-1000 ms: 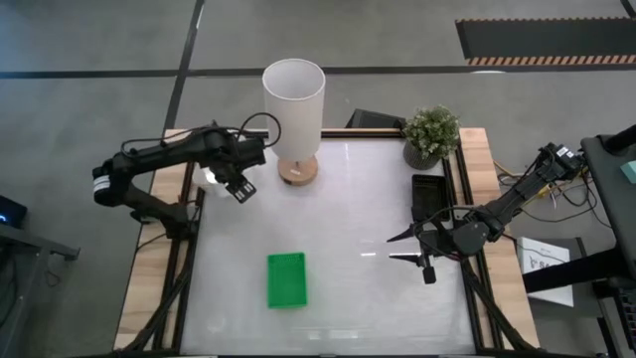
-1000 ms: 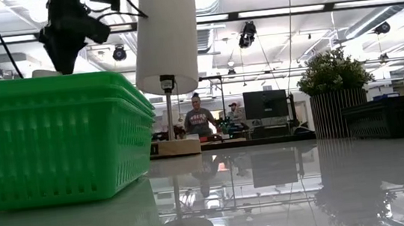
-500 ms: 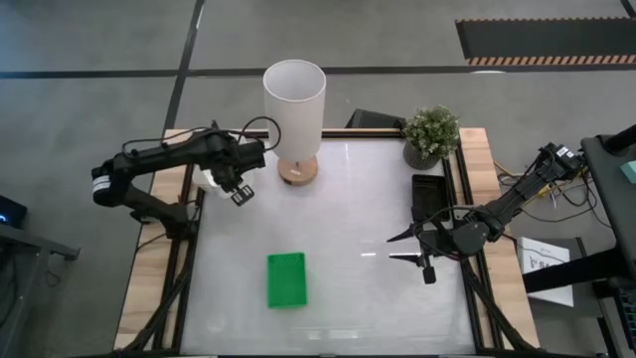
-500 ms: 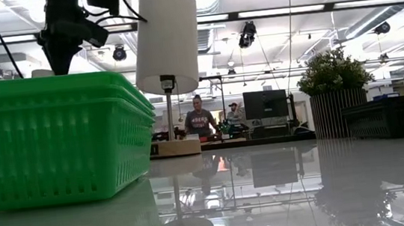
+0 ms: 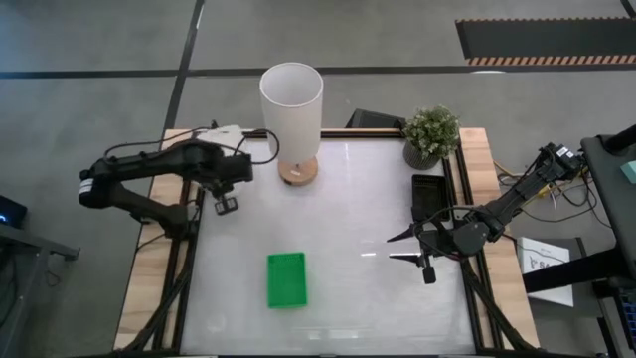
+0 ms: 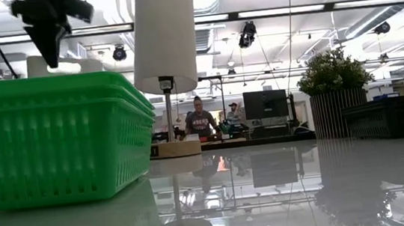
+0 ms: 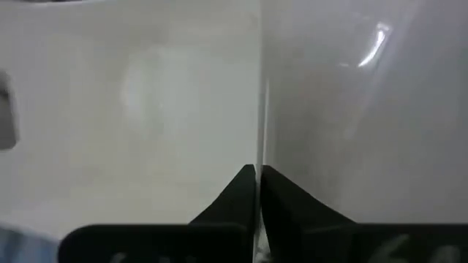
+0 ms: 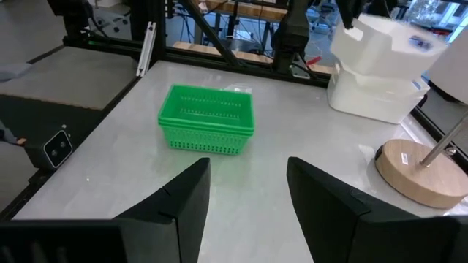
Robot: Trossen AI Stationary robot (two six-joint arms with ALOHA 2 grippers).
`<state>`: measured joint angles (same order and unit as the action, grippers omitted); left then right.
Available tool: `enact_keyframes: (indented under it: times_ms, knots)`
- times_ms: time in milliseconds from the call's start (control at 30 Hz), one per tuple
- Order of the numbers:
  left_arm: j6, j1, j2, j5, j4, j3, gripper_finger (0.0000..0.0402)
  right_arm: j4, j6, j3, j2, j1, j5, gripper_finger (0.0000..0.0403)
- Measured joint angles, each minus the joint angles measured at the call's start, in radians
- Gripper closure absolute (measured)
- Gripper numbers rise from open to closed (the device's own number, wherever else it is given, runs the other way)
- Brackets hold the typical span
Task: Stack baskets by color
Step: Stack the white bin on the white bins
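Observation:
My left gripper [image 7: 258, 172] is at the table's far left, shut on a white basket [image 8: 384, 40]. That basket hangs tilted over other white baskets [image 8: 373, 98]; it also shows in the high view as a white basket [image 5: 224, 130] beyond the arm. A stack of green baskets [image 5: 286, 279] rests on the table at the near middle. A black basket [image 5: 429, 194] lies flat at the right, below the plant. My right gripper [image 5: 397, 249] hovers open at the right, touching nothing. My left gripper pinches the white basket's thin wall [image 7: 260, 124] between its two fingers, one on each face. The fingers come steeply from above. The basket hangs tilted from the hold; whether it is clear of the white baskets below, I cannot tell.
A tall white lamp [image 5: 292, 109] on a round wooden base stands close to the right of the left arm. A potted plant [image 5: 430, 134] is at the far right. Bare tabletop lies between the green stack and the right gripper.
My left gripper has shut on the white basket's wall, rolled, and gone up and toward the table's left edge. The white basket has come up with it and now hangs tilted above the other white ones.

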<state>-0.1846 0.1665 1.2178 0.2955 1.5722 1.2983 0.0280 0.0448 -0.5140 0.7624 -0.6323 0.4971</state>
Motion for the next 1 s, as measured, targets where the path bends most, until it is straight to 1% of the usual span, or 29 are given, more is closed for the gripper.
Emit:
enact_keyframes:
  times_ms: [100,167,233,267,367,400,600,733,867,1000]
  knots:
    - [0.138,-0.046,-0.035,0.039,0.001,0.000,0.0402,0.000,0.000,0.000,0.000,0.000,0.000,0.0227]
    - [0.174,-0.061,-0.057,0.073,-0.002,-0.004,0.0402,0.000,0.000,0.000,0.000,0.000,0.000,0.0227]
    - [0.213,-0.055,-0.082,0.077,-0.002,-0.006,0.0402,0.000,0.000,0.000,0.000,0.000,0.001,0.0227]
    - [0.276,-0.050,-0.098,0.080,-0.001,-0.013,0.0402,0.000,0.000,0.000,0.000,0.000,0.000,0.0227]
    - [0.532,-0.048,-0.148,0.088,0.001,-0.039,0.0402,-0.001,0.000,0.000,0.000,0.000,0.000,0.0227]
    - [0.568,-0.048,-0.164,0.087,0.000,-0.049,0.0402,-0.001,0.000,0.000,0.000,0.000,0.001,0.0227]
    - [0.580,-0.006,-0.239,0.090,0.000,-0.104,0.0402,-0.001,0.000,0.000,0.000,0.000,0.001,0.0227]
    - [0.533,0.023,-0.289,0.103,0.000,-0.157,0.0401,-0.001,-0.002,0.000,0.000,0.000,0.001,0.0227]
    - [0.532,0.024,-0.309,0.107,0.000,-0.208,0.0401,-0.001,-0.003,0.000,0.000,0.000,0.001,0.0227]
    - [0.532,0.032,-0.314,0.140,-0.001,-0.254,0.0401,-0.001,-0.002,0.000,0.000,0.000,0.001,0.0227]
